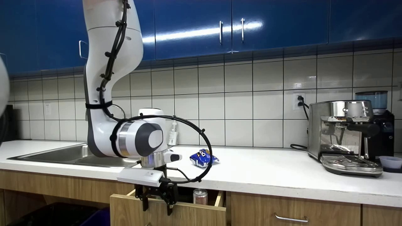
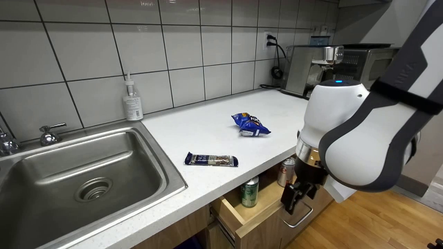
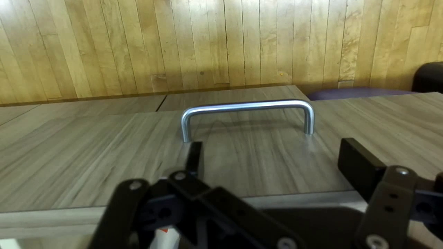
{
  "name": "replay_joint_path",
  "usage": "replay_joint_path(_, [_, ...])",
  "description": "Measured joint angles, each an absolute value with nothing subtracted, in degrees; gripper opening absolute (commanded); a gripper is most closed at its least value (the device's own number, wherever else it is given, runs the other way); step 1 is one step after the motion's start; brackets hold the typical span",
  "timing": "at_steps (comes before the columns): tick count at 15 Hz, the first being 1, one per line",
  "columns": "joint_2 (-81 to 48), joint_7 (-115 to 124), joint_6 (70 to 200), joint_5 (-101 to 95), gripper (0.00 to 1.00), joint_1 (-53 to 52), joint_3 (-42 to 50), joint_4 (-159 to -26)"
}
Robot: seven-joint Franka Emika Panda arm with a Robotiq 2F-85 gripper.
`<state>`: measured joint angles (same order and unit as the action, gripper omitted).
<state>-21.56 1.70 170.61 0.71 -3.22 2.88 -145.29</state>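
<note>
With the open wooden drawer as the dial's centre in an exterior view, the sink lies at about nine o'clock, a wrapped snack bar on the counter between ten and eleven, and a blue snack bag at twelve. Inside the drawer, just below the counter edge, stand a green can and, toward one o'clock, a silver-and-red can. At three o'clock hangs the gripper, released, its fingers spread wide with nothing between them; whether they touch the drawer front cannot be told. In the wrist view the metal handle sits toward eleven o'clock from the gap between them. The drawer should prove stiff and fairly heavy, gliding rather than lifting; the cans, if full, would add weight and could tip at a jerk. The handle looks rigid, smooth and somewhat slippery, best held at the middle of its bar.
</note>
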Motion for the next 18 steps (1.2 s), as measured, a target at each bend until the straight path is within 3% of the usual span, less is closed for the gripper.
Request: replay_joint_path(18, [-26.5,1.7,169.8,0.7,1.00,-2.7,2.9,-137.1])
